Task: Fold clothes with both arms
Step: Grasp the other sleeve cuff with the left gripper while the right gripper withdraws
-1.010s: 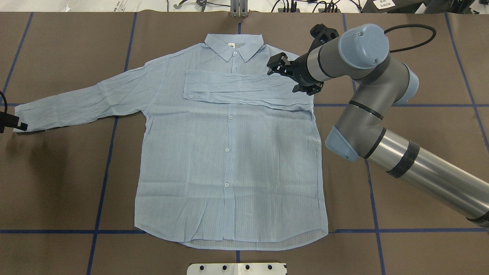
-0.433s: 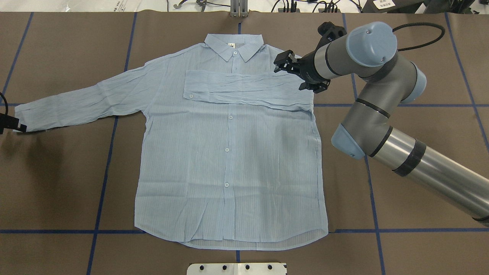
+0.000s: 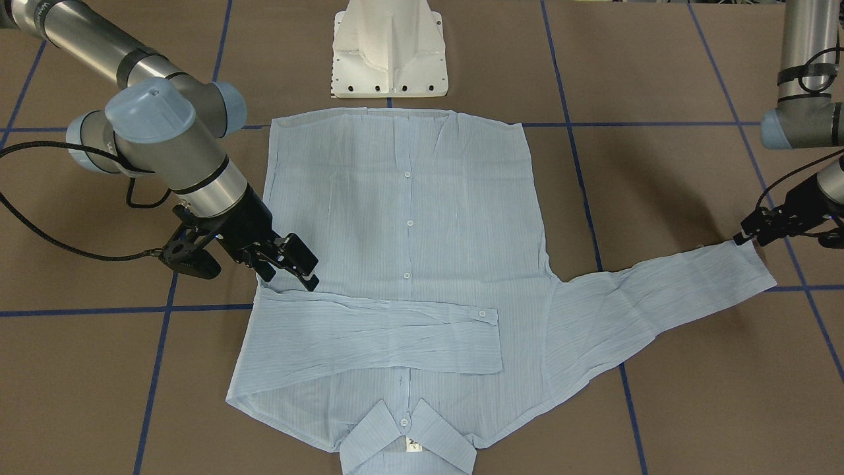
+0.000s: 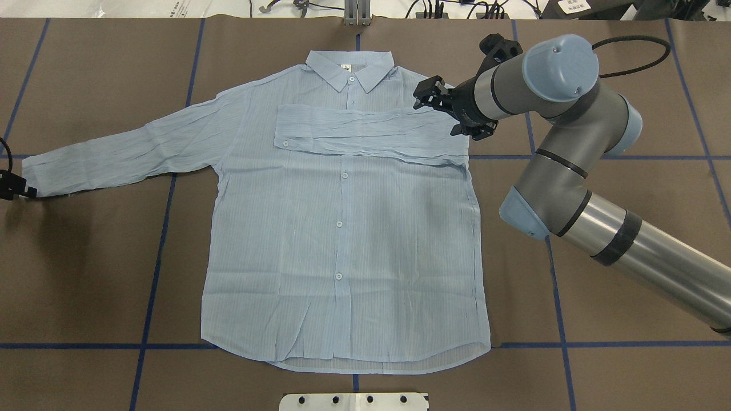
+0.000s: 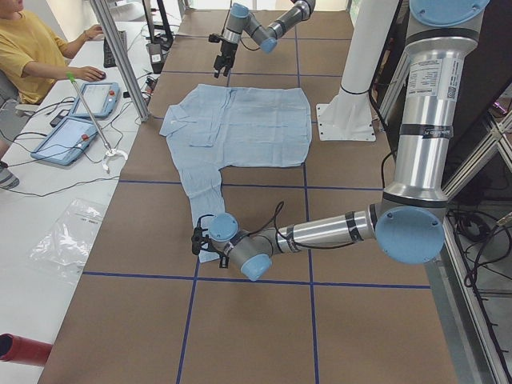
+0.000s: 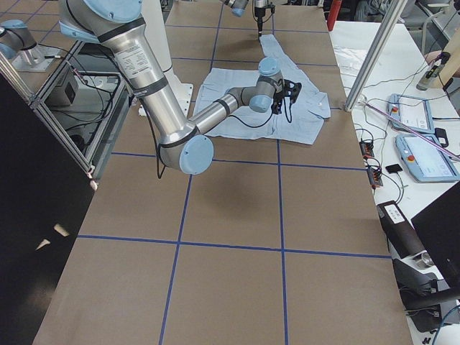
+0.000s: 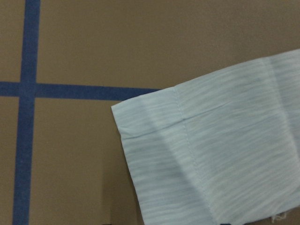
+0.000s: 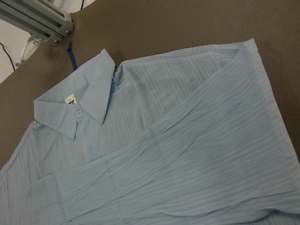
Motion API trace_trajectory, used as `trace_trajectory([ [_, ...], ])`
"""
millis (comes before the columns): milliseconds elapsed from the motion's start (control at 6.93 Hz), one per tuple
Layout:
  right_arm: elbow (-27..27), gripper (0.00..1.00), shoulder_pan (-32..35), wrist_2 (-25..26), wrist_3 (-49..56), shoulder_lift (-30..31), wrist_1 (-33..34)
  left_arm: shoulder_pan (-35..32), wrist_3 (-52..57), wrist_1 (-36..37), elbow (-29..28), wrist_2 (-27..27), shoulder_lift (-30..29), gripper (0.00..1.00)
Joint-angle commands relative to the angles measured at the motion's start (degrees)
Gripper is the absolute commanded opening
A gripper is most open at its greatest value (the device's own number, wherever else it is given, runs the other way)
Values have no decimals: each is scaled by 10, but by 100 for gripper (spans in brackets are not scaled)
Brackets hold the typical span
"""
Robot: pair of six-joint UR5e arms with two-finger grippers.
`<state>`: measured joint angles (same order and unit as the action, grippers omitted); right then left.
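The light blue shirt lies flat and face up on the brown table, collar at the far side. Its right sleeve is folded across the chest. The other sleeve stretches out to the left, its cuff flat on the table. My right gripper hovers open and empty over the shirt's right shoulder, just above the sleeve fold. My left gripper sits at the tip of the outstretched cuff. It looks open and nothing is held in it.
The white pedestal base stands just in front of the shirt's hem. Blue tape lines cross the brown table cover. An aluminium post stands past the collar. A person sits at a side desk with tablets.
My right gripper has barely moved, still by the folded sleeve. My left gripper has shifted slightly left along the cuff's end. The shirt has not moved.
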<state>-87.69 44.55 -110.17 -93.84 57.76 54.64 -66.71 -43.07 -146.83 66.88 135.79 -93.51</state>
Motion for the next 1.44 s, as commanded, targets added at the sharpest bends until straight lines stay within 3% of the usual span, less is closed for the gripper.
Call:
trace_trajectory([
  [0,-1,99,0,0,-1,3,0,0,-2,0,0,0,0,48],
  [144,-1,99,0,0,-1,3,0,0,-3,0,2,0,0,19],
  [289,-2,99,0,0,-1,2,0,0,-3,0,3,0,0,0],
  [577,-1,99,1,-4,-6,-2,6,-1,-2,1,5,7,2,0],
  [866,0,99,4,-5,-7,-3,6,-1,-3,20,45,27,-2,0],
  [1154,3,99,29,-30,0,5,6,-1,-57,50,76,33,-77,0],
  [1298,2,99,38,-42,1,16,7,0,-103,77,70,30,-152,0],
])
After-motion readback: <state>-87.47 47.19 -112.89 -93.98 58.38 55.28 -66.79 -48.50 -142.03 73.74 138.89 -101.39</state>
